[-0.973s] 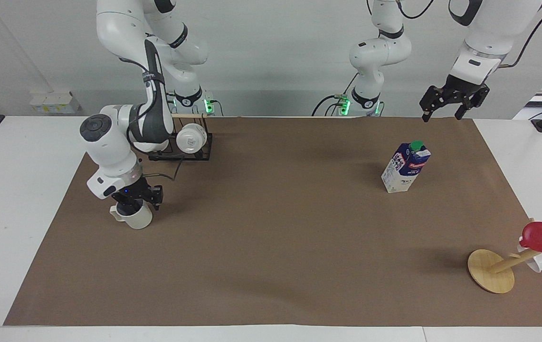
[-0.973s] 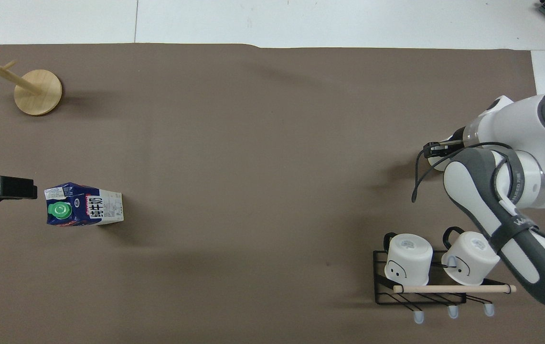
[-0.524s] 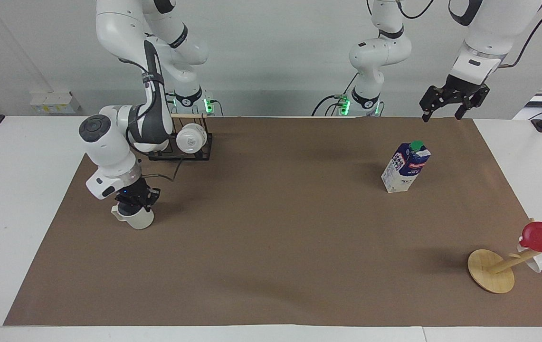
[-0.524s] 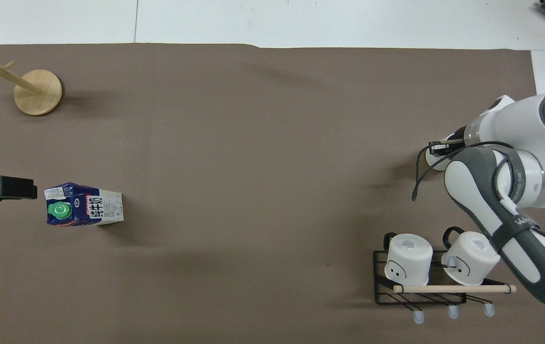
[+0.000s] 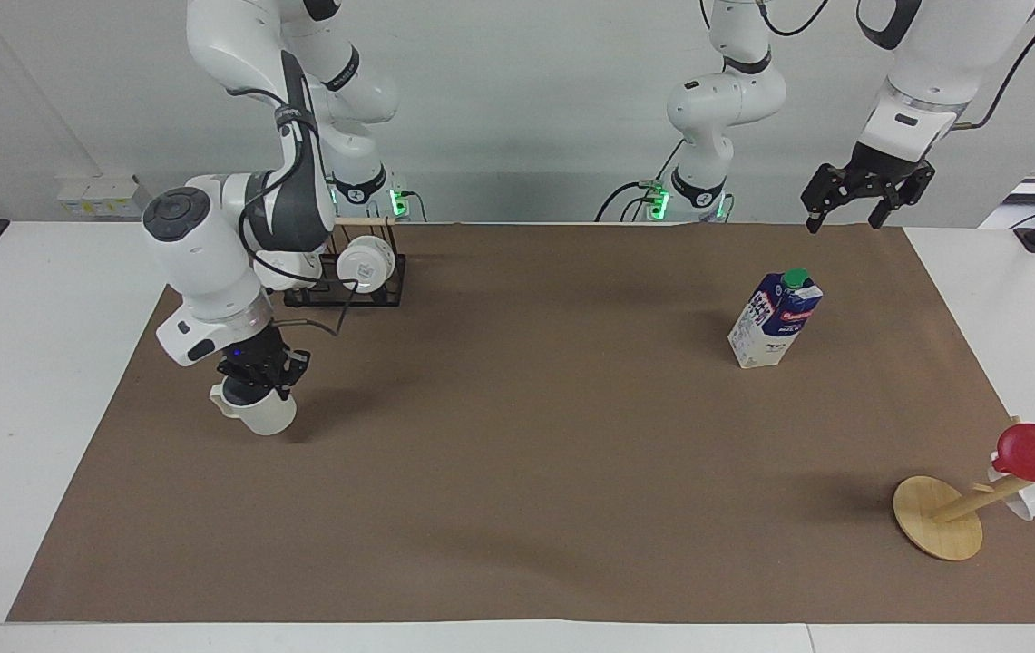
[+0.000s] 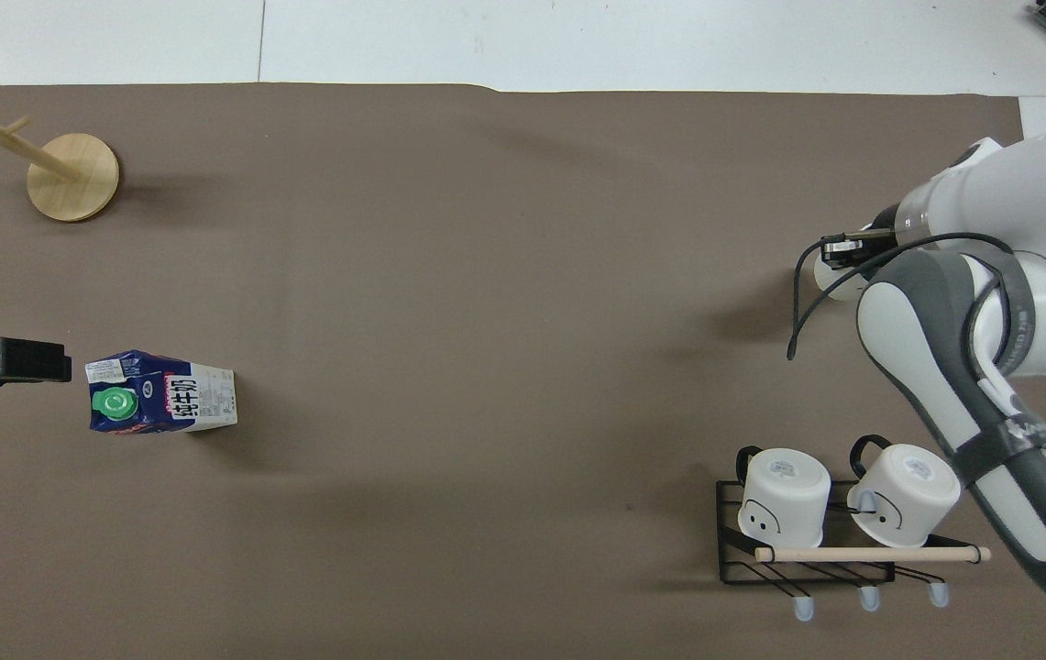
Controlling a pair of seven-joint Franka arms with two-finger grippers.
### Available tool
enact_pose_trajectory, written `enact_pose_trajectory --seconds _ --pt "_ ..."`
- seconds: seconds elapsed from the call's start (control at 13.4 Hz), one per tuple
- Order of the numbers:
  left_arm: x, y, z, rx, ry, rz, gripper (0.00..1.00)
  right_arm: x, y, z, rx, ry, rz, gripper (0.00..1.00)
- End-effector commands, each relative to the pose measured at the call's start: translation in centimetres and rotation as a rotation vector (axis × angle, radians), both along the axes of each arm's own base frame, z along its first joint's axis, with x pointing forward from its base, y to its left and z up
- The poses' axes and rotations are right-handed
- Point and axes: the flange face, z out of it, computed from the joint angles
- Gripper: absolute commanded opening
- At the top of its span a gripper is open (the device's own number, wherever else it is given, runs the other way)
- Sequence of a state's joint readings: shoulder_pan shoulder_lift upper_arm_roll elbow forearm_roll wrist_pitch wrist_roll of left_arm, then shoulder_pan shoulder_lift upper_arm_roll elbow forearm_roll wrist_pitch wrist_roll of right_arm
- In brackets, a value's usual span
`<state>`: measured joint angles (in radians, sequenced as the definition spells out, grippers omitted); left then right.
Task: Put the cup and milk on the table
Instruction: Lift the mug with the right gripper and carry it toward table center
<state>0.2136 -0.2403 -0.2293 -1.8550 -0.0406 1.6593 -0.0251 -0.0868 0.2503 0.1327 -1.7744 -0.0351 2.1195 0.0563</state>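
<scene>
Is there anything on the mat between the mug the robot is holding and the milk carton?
Nothing: between the cup and the milk only bare brown mat shows, clearest in the facing view.

Right arm bent low near the right arm's end of the tabletop, wrist pointing down, right gripper (image 5: 256,381) (image 6: 848,252) clamped on the cup (image 5: 258,413); left arm waits raised over the robots' edge, left gripper (image 5: 862,195) (image 6: 5,359) fingers spread.
</scene>
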Motion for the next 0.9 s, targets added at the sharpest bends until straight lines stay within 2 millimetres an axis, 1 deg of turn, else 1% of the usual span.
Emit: enact_pose_trajectory --seconds 0.0,0.07,0.15,0.3,0.37,0.45,0.52,0.6,0.67,0.75,0.82 --pt "0.1 0.2 0.6 0.018 0.006 0.008 1.0 0.3 7.3 2.8 -0.05 -0.015 -0.002 0.0" --pt "0.1 0.2 0.6 0.018 0.006 0.009 1.0 0.1 11.5 3.8 -0.074 -0.025 -0.01 0.0" --pt "0.1 0.2 0.6 0.018 0.006 0.008 1.0 -0.3 15.1 4.4 -0.075 -0.016 -0.02 0.0" --pt "0.1 0.2 0.6 0.018 0.006 0.009 1.0 -1.4 19.8 5.1 -0.067 -0.012 -0.035 0.0" --pt "0.1 0.2 0.6 0.018 0.006 0.009 1.0 -2.0 21.5 5.5 -0.059 -0.019 -0.05 0.0" --pt "0.0 0.2 0.6 0.018 0.008 0.009 1.0 -2.5 23.5 5.5 -0.056 -0.017 -0.065 0.0" --pt "0.1 0.2 0.6 0.018 0.006 0.008 1.0 -3.0 26.9 5.0 -0.049 -0.014 -0.079 0.0" --pt "0.0 0.2 0.6 0.018 0.008 0.009 1.0 -3.0 30.0 4.5 -0.041 -0.011 -0.113 0.0" --pt "0.1 0.2 0.6 0.018 0.006 0.008 1.0 -3.2 32.7 4.0 -0.033 -0.008 -0.136 0.0" --pt "0.1 0.2 0.6 0.018 0.006 0.008 1.0 -3.3 34.7 3.2 -0.031 -0.005 -0.149 0.0" --pt "0.0 0.2 0.6 0.018 0.008 0.009 1.0 -4.2 37.3 1.2 -0.035 0.005 -0.14 0.0"
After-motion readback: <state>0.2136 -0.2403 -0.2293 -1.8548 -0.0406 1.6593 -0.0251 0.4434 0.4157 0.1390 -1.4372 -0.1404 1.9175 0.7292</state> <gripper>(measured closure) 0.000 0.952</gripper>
